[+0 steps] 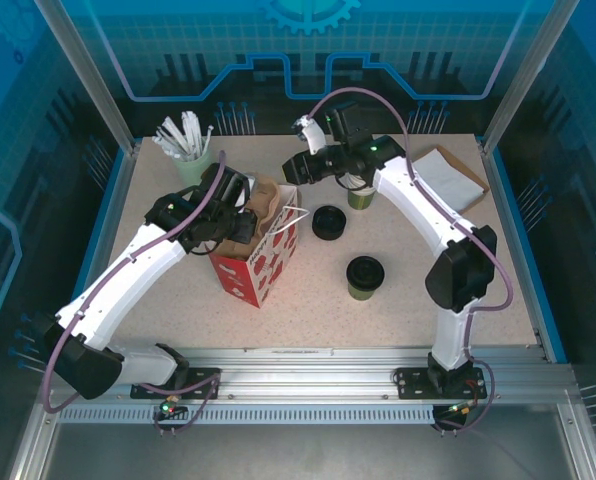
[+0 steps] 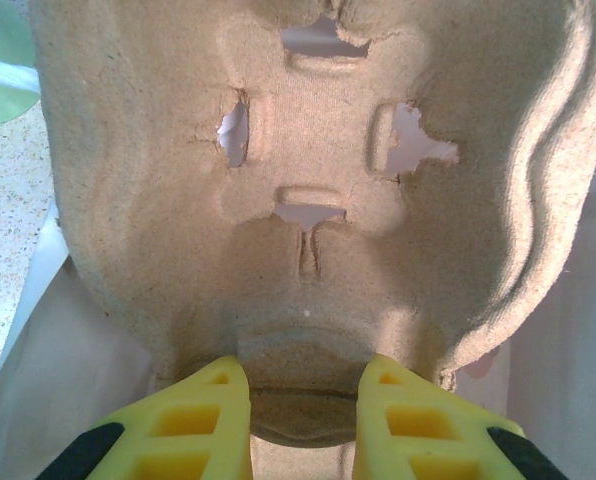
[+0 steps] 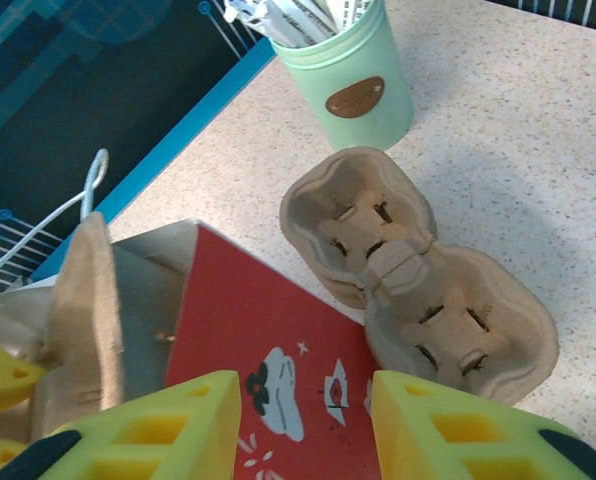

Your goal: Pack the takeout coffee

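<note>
On the speckled table (image 1: 308, 310), the left gripper (image 2: 300, 370) is clamping the pulp carrier (image 2: 308, 150) at the mouth of the red bag (image 1: 266, 265) — best lowered level — while the right gripper (image 3: 303, 390) is hovering open and the takeout coffee (image 1: 365, 277) is standing apart.

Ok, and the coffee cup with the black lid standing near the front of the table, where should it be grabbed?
Grip the coffee cup around its green wall just below the black lid, coming in level from the side. It stands upright with bare table all round, so any side looks open; the lid might pop off if pinched.
</note>
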`<state>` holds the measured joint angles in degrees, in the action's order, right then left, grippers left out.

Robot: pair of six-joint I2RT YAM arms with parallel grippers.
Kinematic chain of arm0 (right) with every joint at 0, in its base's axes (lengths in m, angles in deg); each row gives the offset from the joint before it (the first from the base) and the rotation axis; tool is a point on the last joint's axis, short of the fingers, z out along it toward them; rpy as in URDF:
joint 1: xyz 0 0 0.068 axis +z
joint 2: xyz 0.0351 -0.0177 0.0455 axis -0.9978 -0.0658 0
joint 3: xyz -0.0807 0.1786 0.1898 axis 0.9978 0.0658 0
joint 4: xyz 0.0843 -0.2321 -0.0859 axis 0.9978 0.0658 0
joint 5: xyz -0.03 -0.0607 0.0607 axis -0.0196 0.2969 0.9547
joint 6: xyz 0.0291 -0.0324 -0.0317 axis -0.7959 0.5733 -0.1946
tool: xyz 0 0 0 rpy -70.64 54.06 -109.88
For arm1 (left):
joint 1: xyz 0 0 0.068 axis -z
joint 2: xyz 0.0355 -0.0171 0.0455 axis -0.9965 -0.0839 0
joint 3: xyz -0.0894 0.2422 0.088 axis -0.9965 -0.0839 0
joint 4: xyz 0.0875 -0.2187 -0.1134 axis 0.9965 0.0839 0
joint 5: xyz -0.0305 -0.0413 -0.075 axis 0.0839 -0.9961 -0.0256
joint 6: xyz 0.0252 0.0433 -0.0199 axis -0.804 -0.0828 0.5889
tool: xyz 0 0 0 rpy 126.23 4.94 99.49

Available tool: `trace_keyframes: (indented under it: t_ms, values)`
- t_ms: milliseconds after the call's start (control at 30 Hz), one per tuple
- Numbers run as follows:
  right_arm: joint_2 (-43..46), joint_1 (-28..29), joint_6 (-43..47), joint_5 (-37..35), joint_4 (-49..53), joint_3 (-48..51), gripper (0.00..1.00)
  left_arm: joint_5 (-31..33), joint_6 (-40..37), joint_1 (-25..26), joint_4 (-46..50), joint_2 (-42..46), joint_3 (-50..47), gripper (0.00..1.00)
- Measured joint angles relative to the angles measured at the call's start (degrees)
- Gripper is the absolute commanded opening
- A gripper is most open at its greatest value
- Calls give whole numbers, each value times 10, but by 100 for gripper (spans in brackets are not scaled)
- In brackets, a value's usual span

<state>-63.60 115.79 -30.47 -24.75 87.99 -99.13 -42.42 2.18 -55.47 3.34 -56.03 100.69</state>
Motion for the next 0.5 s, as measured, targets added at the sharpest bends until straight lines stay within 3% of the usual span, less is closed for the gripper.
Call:
trace_keyframes:
  t_ms: [200,500]
  values:
    - [12,0,18,22,7,12,49,0,0,0,0,0,0,23]
    - [12,2,38,25,28,30,46,0,0,0,0,0,0,22]
